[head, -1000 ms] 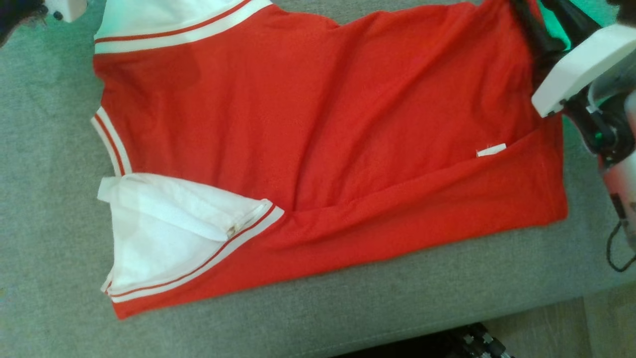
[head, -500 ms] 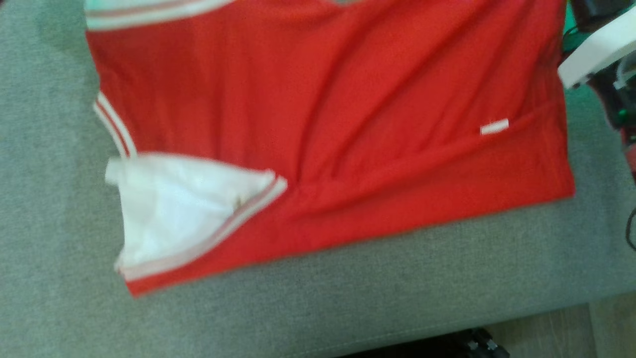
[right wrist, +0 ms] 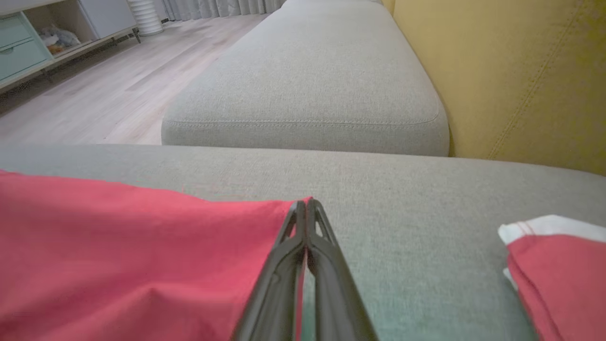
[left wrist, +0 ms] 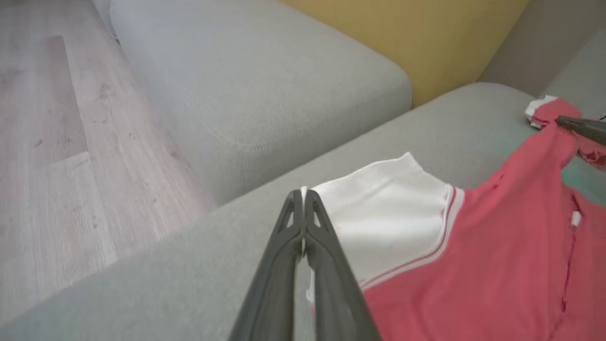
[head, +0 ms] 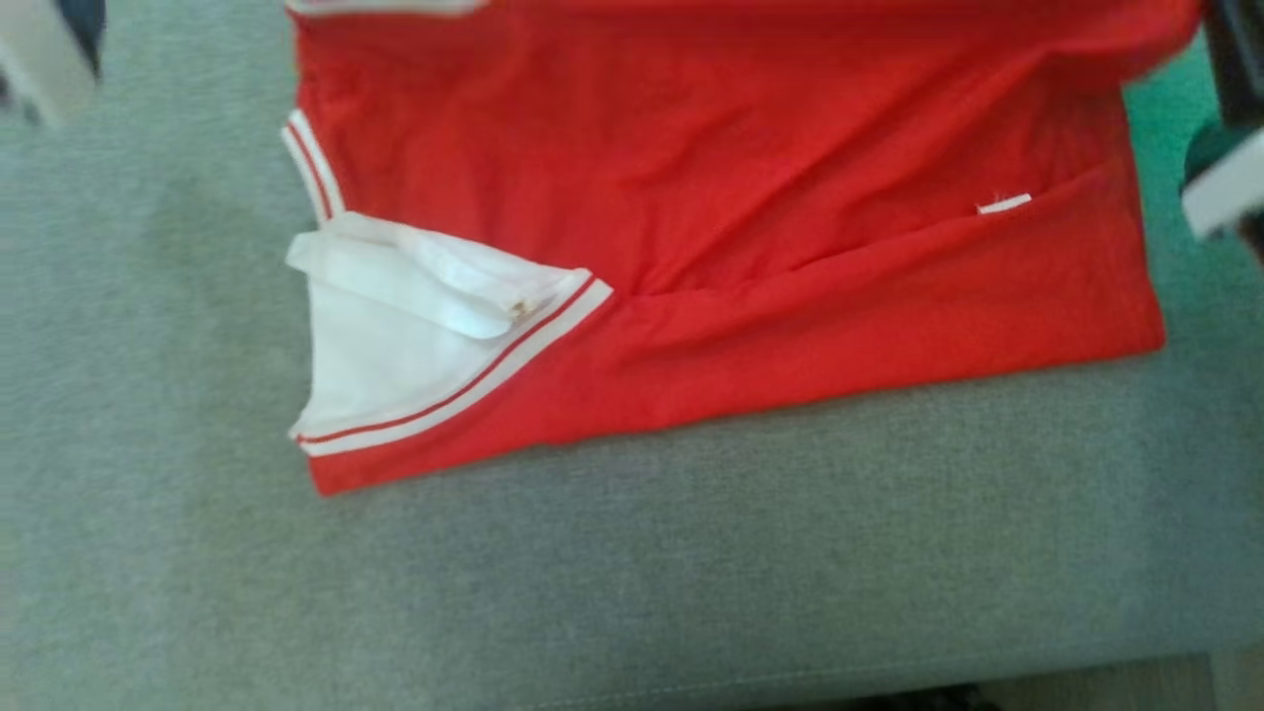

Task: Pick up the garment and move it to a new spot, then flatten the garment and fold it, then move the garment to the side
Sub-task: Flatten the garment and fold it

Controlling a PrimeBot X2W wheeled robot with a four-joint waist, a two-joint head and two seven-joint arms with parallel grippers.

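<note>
Left gripper (left wrist: pixel 303 195) pinches the white sleeve (left wrist: pixel 388 208) corner, right gripper (right wrist: pixel 307 204) the red hem (right wrist: pixel 255 215) corner. I judge the jersey (head: pixel 741 197), spread on the grey sofa cushion (head: pixel 691 553), light and limp, best held by corners.

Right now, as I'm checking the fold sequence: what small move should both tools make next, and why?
Probably carry both held edges a little toward the near side together. The left tool is shut on the far white sleeve, the right tool on the red hem corner, and on the garment the near sleeve lies folded inward.
</note>
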